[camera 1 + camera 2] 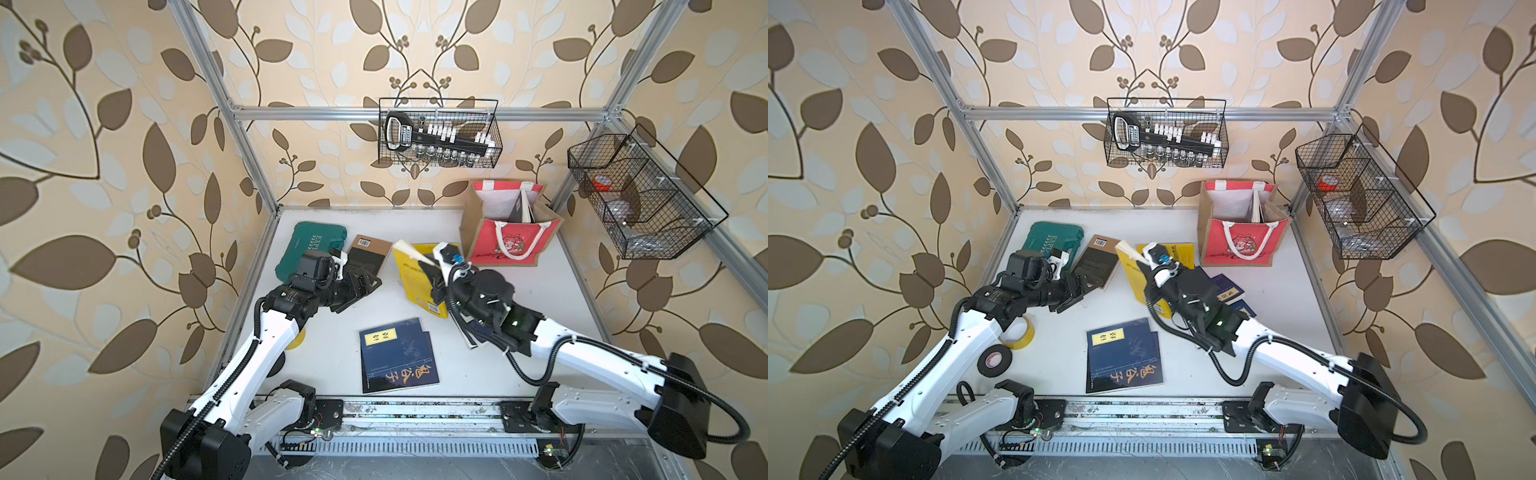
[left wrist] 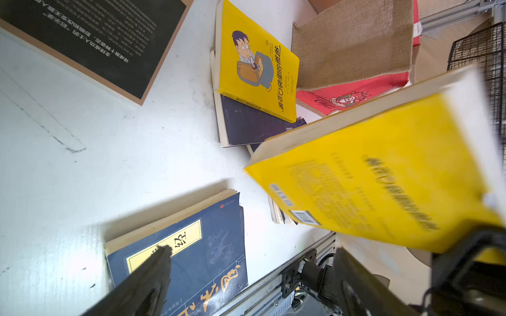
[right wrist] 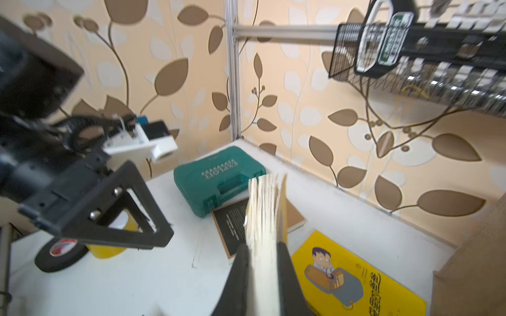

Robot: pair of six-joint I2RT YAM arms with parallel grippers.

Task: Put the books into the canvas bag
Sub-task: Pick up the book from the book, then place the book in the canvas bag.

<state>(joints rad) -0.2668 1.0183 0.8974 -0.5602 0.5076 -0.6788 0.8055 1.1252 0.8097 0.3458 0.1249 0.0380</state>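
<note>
Navy books were stacked at the front of the surface. A yellow book was gripped by the right hand near the canvas bag; the left hand was spread open.

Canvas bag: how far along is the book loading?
Done: at least one book stands inside the tan jute bag with the red front panel. In hand: the right gripper is shut on a lifted yellow paperback; the left gripper is open, empty. Left on the white table: the black tan-edged book, yellow cartoon book, navy yellow-label stack, more dark ones.
</note>
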